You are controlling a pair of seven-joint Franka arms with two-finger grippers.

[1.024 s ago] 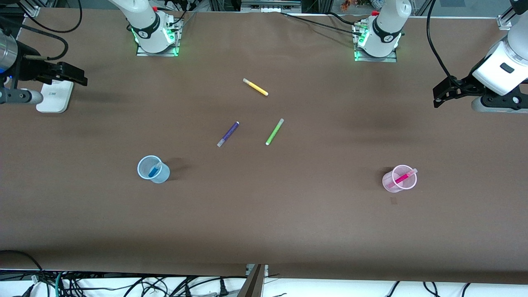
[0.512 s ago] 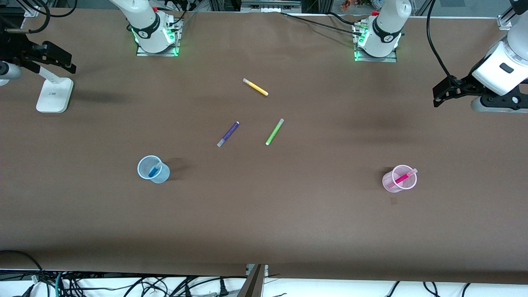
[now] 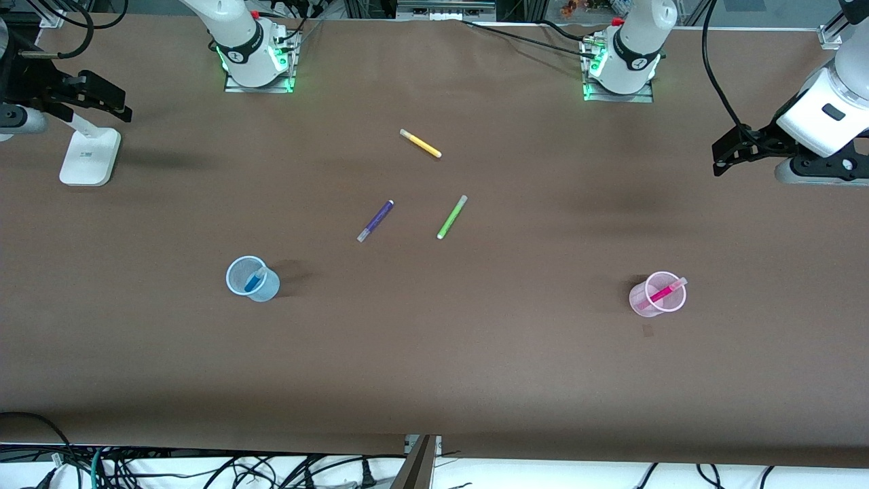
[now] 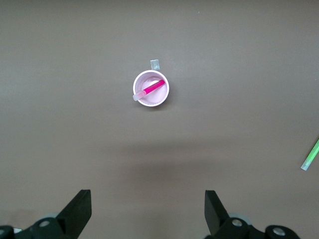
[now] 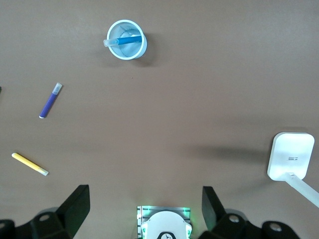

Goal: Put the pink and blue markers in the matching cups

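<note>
Both markers of the task already stand in their cups, so the placing looks finished and the step in hand is judged to be the arms' retreat. The magenta-pink felt-tip marker (image 3: 662, 292) leans inside the pale pink translucent plastic cup (image 3: 672, 305) at the lower right of the front view, its long axis slanting from low inside the cup up toward the upper right, with the pale cap poking over the rim. The bright blue felt-tip marker (image 3: 254, 280) sits in the pale blue translucent plastic cup (image 3: 268, 291) at the lower left of centre, tilted the same way, its pale cap up near the rim.

At the right edge of the front view the left gripper (image 3: 719, 159) hangs over bare brown table (image 3: 434, 367); in the left wrist view its fingers (image 4: 77, 211) stand spread wide with nothing between them. At the upper left edge the right gripper (image 3: 112, 102) hovers above a white stand (image 3: 88, 157), likewise spread and empty.

Three other markers lie flat mid-table and need no handling: the yellow marker (image 3: 420, 143), the dark purple marker (image 3: 375, 221) and the green marker (image 3: 452, 216). Any next move would seemingly call only for parking both arms clear of the cups.
</note>
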